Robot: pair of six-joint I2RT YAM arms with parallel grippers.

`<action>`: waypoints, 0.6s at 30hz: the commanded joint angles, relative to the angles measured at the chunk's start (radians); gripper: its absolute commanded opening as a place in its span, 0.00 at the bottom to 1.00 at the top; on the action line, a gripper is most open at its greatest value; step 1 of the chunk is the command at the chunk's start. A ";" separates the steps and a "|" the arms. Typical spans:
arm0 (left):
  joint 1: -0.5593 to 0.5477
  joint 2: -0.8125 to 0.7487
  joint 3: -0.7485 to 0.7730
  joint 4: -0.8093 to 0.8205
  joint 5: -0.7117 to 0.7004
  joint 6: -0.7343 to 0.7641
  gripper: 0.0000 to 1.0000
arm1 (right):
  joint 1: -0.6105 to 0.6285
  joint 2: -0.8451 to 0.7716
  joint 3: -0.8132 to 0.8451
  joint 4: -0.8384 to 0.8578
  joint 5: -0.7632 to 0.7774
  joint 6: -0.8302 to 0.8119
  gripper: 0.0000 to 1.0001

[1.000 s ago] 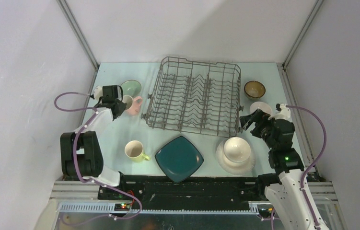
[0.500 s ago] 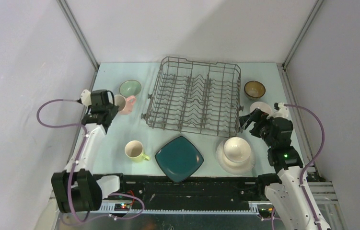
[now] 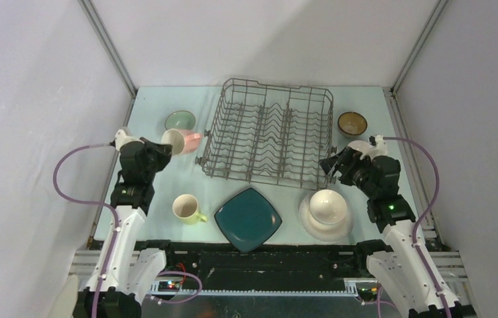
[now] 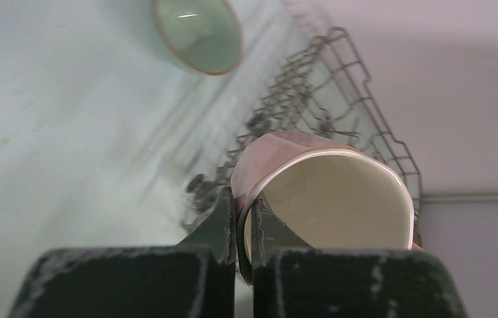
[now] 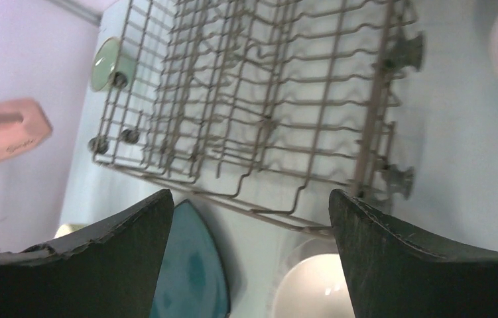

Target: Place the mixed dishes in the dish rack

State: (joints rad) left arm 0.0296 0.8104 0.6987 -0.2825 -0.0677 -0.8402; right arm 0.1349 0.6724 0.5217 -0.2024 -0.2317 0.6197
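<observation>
One pink mug, rim pinched in the left gripper, apparently off the desk; right gripper wide open.

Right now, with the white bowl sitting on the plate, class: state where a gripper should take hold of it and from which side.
Take the white bowl by its rim, from straight above, one finger inside the wall and one outside. It stands upright on the white plate, mouth up, so the rim is exposed. The open right gripper is nearest.
</observation>
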 commanded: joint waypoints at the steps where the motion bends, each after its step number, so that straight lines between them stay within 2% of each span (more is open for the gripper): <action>1: -0.061 -0.058 0.013 0.336 0.098 0.030 0.00 | 0.031 0.060 0.090 0.078 -0.165 0.042 0.89; 4: -0.095 -0.042 0.007 0.446 0.173 0.038 0.00 | 0.062 0.106 0.130 0.064 -0.218 0.053 0.90; 10: -0.239 0.025 -0.005 0.650 0.147 0.102 0.00 | 0.131 0.134 0.168 0.130 -0.282 0.124 0.90; 12: -0.294 0.041 -0.018 0.734 0.138 0.246 0.00 | 0.152 0.140 0.182 0.136 -0.285 0.136 0.91; 14: -0.338 0.051 -0.035 0.797 0.128 0.322 0.00 | 0.169 0.148 0.186 0.139 -0.282 0.152 0.91; 16: -0.347 0.073 -0.070 0.960 0.176 0.359 0.00 | 0.179 0.159 0.187 0.136 -0.286 0.169 0.91; 18: -0.349 0.107 -0.104 1.115 0.301 0.427 0.00 | 0.181 0.180 0.187 0.138 -0.311 0.174 0.91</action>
State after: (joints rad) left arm -0.3126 0.8917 0.6178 0.3706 0.0933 -0.5716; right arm 0.3046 0.8261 0.6678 -0.1074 -0.4946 0.7532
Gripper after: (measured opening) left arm 0.036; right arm 0.906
